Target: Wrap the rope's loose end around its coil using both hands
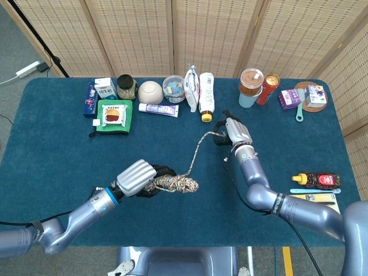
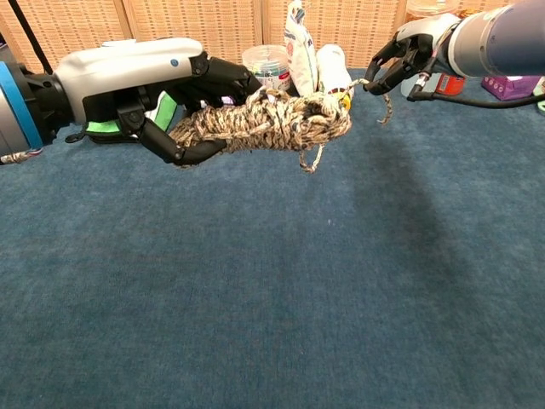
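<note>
My left hand (image 1: pixel 138 178) (image 2: pixel 140 89) grips one end of the speckled rope coil (image 1: pixel 177 183) (image 2: pixel 268 122) and holds it raised above the blue table (image 1: pixel 57 149). The coil lies level and points to the right. From it the loose end (image 1: pixel 194 156) runs up and right to my right hand (image 1: pixel 232 131) (image 2: pixel 409 58), which pinches it near its tip. A short tail (image 2: pixel 385 106) dangles below that hand. In the chest view a small loop (image 2: pixel 313 159) of rope hangs under the coil's right end.
Along the table's far edge stand cartons, a jar (image 1: pixel 126 86), a bowl (image 1: pixel 150 91), a toothpaste tube (image 1: pixel 158 109), pouches, a white bottle (image 1: pixel 206 96) and cups (image 1: pixel 250 87). A ketchup bottle (image 1: pixel 317 180) lies at the right edge, near my right forearm.
</note>
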Motion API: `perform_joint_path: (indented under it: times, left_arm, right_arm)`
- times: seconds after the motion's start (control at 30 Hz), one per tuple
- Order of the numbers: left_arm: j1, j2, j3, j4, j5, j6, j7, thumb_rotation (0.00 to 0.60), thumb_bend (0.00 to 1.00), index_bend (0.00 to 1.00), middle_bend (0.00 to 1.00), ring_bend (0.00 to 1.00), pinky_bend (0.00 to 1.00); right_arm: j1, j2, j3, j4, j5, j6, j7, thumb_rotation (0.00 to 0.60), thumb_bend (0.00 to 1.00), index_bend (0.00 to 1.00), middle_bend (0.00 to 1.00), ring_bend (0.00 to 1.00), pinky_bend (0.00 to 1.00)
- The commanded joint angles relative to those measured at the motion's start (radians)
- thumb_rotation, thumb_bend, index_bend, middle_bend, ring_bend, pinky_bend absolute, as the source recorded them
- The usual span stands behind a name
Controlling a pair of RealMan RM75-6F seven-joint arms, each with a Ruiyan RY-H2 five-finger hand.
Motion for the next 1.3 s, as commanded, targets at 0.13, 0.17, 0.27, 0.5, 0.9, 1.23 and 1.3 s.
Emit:
perform_joint_path:
  times: [0.13, 0.17, 0.27, 0.5, 0.9, 1.23, 1.3]
  left_arm:
    - [-0.005, -0.003, -0.046, -0.016, -0.059, 0.000, 0.049, 0.600, 0.64, 0.51, 0.40, 0.50, 0.69]
    - [-0.007, -0.004, -0.052, -0.017, -0.071, -0.003, 0.055, 0.600, 0.64, 0.51, 0.40, 0.50, 0.69]
    - [-0.013, -0.014, -0.080, -0.014, -0.114, -0.009, 0.072, 0.600, 0.64, 0.51, 0.40, 0.50, 0.69]
    - [-0.033, -0.044, -0.135, -0.001, -0.220, -0.029, 0.122, 0.600, 0.64, 0.51, 0.40, 0.50, 0.69]
    - [-0.063, -0.109, -0.201, 0.059, -0.342, -0.022, 0.201, 0.600, 0.64, 0.51, 0.40, 0.50, 0.69]
    - [-0.098, -0.165, -0.235, 0.118, -0.417, -0.016, 0.289, 0.600, 0.64, 0.51, 0.40, 0.50, 0.69]
    - [-0.104, -0.173, -0.239, 0.128, -0.428, -0.014, 0.305, 0.600, 0.64, 0.51, 0.40, 0.50, 0.69]
  right_arm:
    - [-0.023, -0.008, -0.020, -0.048, -0.044, 0.010, 0.010, 0.600, 0.58, 0.68, 0.02, 0.00, 0.00]
    - [-0.027, -0.006, -0.022, -0.056, -0.052, 0.013, 0.012, 0.600, 0.58, 0.68, 0.02, 0.00, 0.00]
    - [-0.043, 0.000, -0.032, -0.091, -0.079, 0.021, 0.018, 0.600, 0.58, 0.68, 0.02, 0.00, 0.00]
    - [-0.087, 0.021, -0.050, -0.185, -0.147, 0.036, 0.049, 0.600, 0.58, 0.68, 0.02, 0.00, 0.00]
    - [-0.176, 0.097, -0.086, -0.357, -0.273, 0.048, 0.114, 0.600, 0.58, 0.68, 0.02, 0.00, 0.00]
    - [-0.229, 0.149, -0.097, -0.458, -0.379, 0.040, 0.173, 0.600, 0.58, 0.69, 0.02, 0.00, 0.00]
    - [-0.240, 0.167, -0.097, -0.481, -0.401, 0.042, 0.183, 0.600, 0.58, 0.69, 0.02, 0.00, 0.00]
